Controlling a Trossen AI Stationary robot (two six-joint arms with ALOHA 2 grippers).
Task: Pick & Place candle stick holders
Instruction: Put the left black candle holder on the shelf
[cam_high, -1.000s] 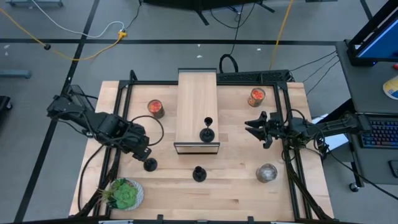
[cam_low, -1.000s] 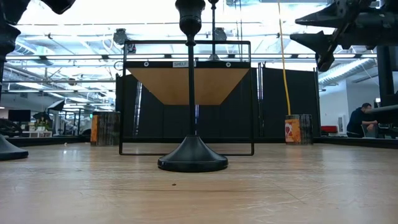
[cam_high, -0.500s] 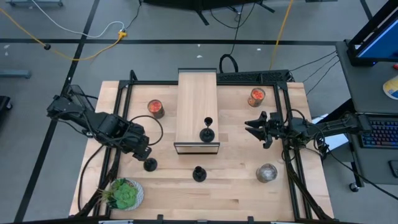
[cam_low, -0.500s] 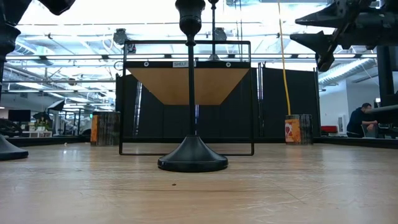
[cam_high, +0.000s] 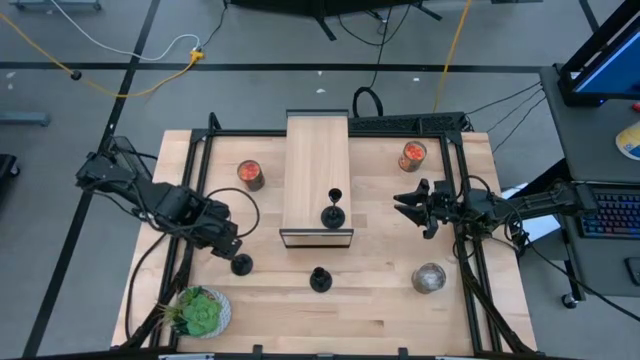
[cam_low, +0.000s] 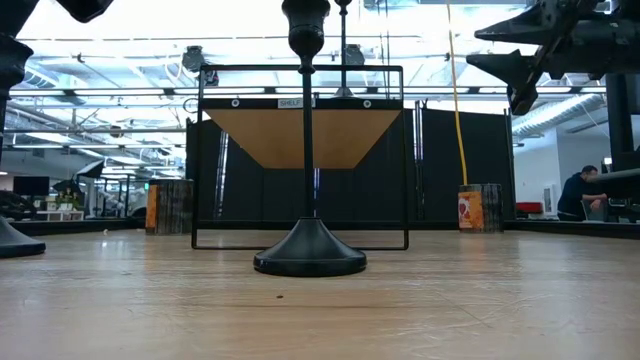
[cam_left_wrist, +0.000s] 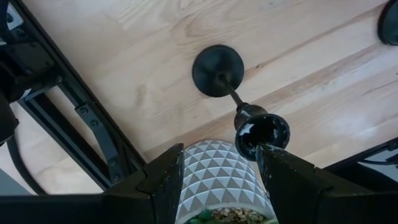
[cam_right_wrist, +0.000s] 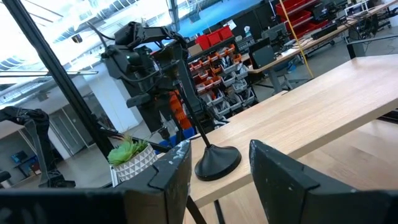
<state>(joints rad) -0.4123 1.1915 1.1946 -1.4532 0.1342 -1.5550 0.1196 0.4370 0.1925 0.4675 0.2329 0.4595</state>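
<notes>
A: What are the left gripper's fingers doing?

B: The left gripper (cam_high: 232, 247) has its fingers spread apart with nothing between them. In the left wrist view one finger (cam_left_wrist: 163, 182) sits on each side of a gap, and the cup of a candle stick holder (cam_left_wrist: 262, 135) shows just past the tips, not clasped.

A: Where does that holder stand?

B: On the wooden table (cam_high: 370, 305), just beside the left gripper, toward the front-left area (cam_high: 241, 265). Its round base (cam_left_wrist: 217, 70) is flat on the boards and the stem rises upright.

A: And the right gripper?

B: The right gripper (cam_high: 408, 209) hangs above the table on the right, fingers parted and empty, pointing toward the shelf (cam_high: 316, 170).

A: The other holders?

B: A second candle stick holder (cam_high: 333, 214) stands on the wooden shelf near its front edge. A third candle stick holder (cam_high: 320, 280) stands on the table in front of the shelf; in the low view it (cam_low: 309, 240) fills the middle.

A: What else is around?

B: A white patterned pot with a green plant (cam_high: 199, 311) at the front-left corner, two glass jars with red-orange contents (cam_high: 250, 174) and (cam_high: 412, 155) either side of the shelf, and a clear greyish jar (cam_high: 429, 278) at front right. A person (cam_low: 583, 192) sits far off in the room.
</notes>
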